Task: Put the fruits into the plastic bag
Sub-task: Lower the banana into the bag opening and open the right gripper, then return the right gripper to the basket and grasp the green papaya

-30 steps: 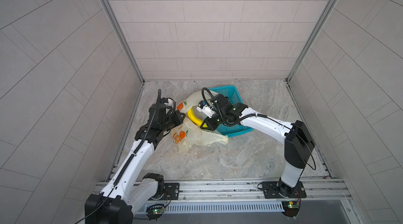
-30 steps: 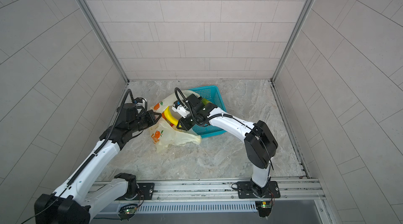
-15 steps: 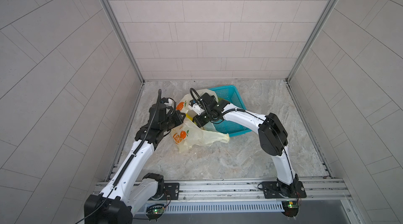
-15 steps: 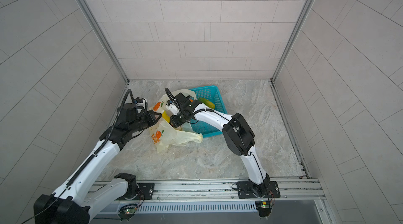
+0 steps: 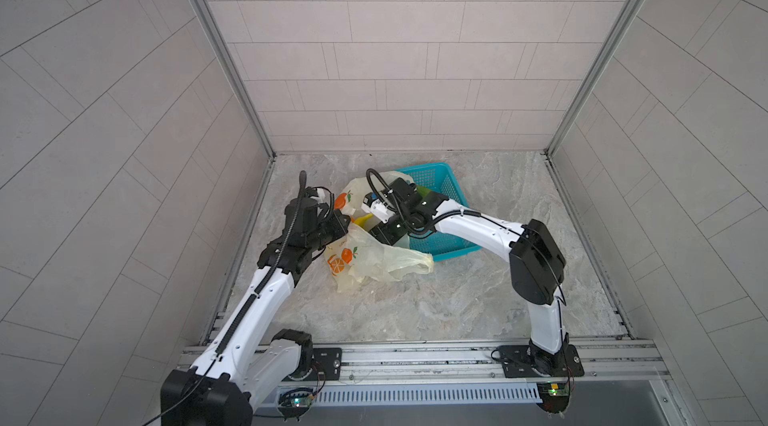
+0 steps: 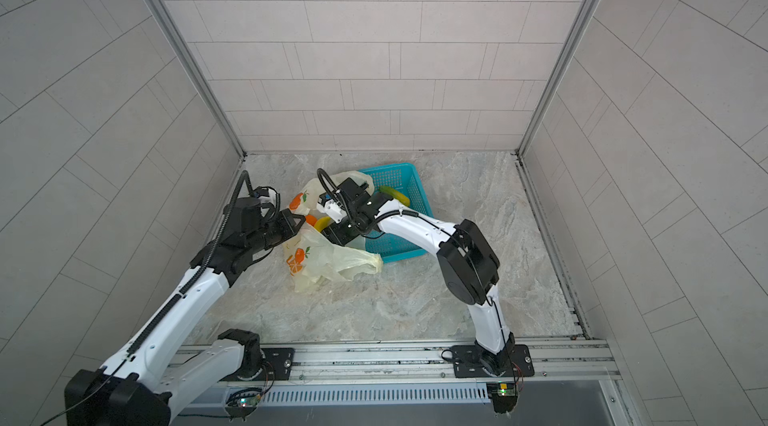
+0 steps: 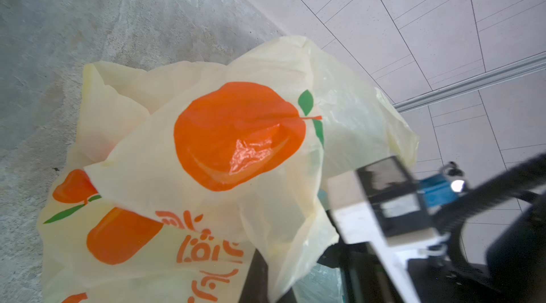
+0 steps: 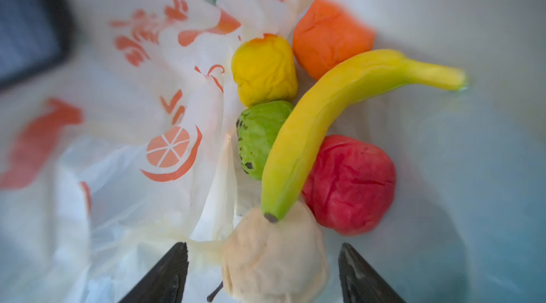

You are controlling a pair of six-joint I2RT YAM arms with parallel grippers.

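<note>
The cream-yellow plastic bag lies on the stone floor with its mouth held up. My left gripper is shut on the plastic bag's rim film. Reaching into that mouth, my right gripper is open. Inside the plastic bag, the right wrist view shows several fruits: an orange one, a yellow round one, a green bumpy ball, a banana and a red one. A beige round fruit lies between the open fingers, touching neither.
A teal perforated basket stands right behind the bag, under my right forearm. A yellow-green long fruit lies in it. Tiled walls close in the floor on three sides.
My right arm has reached further left into the bag's mouth and its jaws have opened wide. The left arm and its hold on the bag are unchanged.
</note>
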